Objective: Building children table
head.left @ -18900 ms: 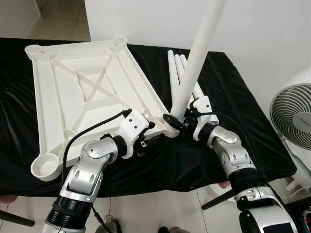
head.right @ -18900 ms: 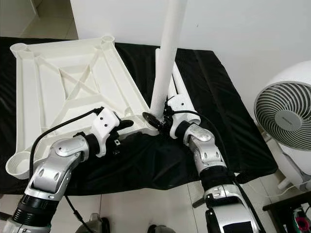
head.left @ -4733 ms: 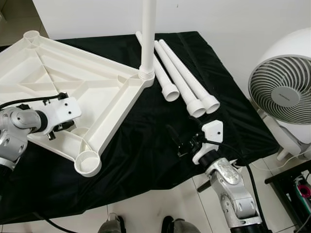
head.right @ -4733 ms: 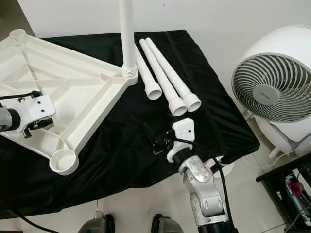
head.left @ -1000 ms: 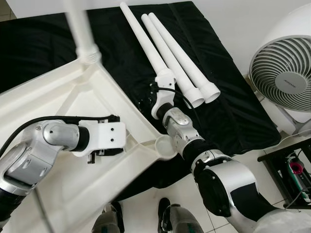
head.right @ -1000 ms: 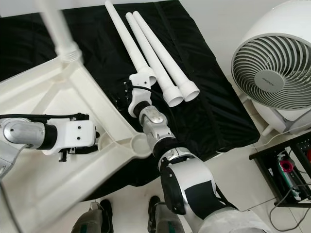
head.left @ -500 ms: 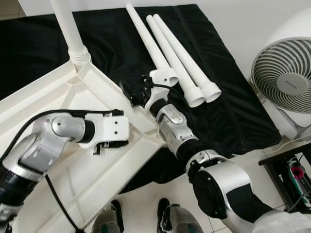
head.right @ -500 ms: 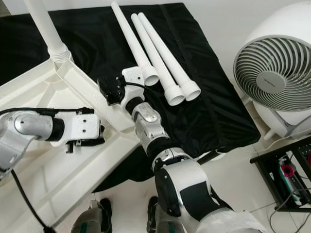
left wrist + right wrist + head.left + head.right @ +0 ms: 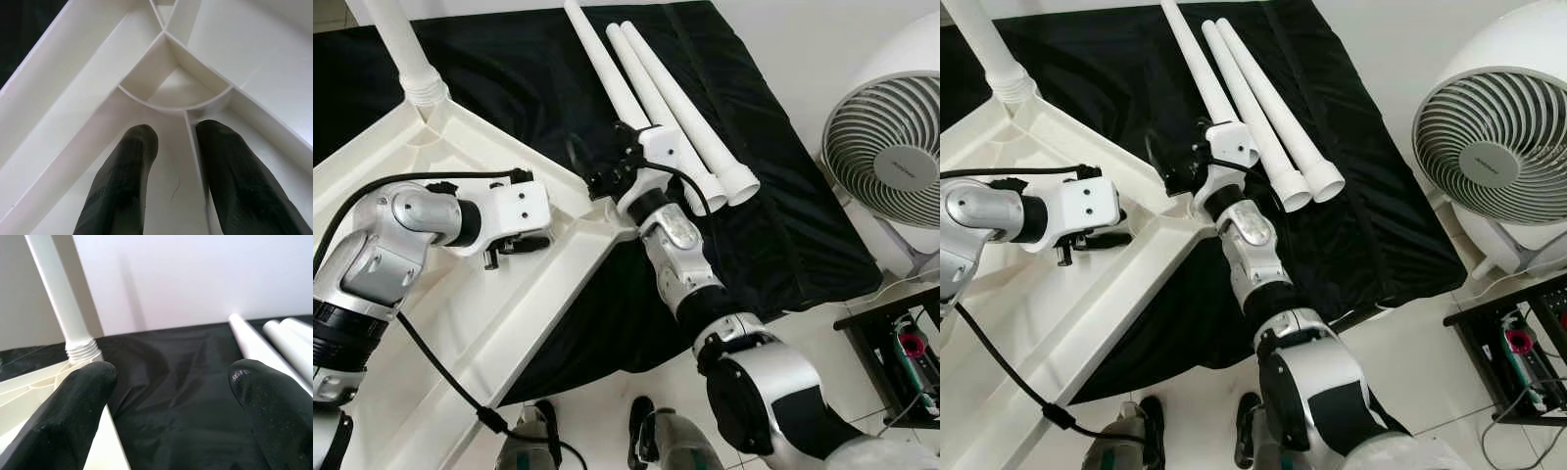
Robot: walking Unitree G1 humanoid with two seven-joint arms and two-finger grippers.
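Note:
The white table top (image 9: pixel 460 323) lies upside down and tilted, with one white leg (image 9: pixel 403 44) standing in its far corner socket. My left gripper (image 9: pixel 521 242) reaches into the underside and holds it; its fingers (image 9: pixel 132 166) sit either side of a thin rib (image 9: pixel 195 161). My right gripper (image 9: pixel 599 168) is open at the top's right edge, close to three loose legs (image 9: pixel 671 113) lying side by side on the black cloth. Between its fingertips (image 9: pixel 171 382) I see cloth, with the mounted leg (image 9: pixel 54 293) to the left and the loose legs (image 9: pixel 274 338) to the right.
The black-clothed work table (image 9: pixel 783 225) ends at its right and near edges. A white fan (image 9: pixel 886 137) stands on the floor to the right, with a dark rack (image 9: pixel 901 343) nearer. A black cable (image 9: pixel 440 377) trails from my left arm across the top.
The table top and its mounted leg have swung to the left with my left gripper. My right gripper has moved up along the top's edge, toward the loose legs.

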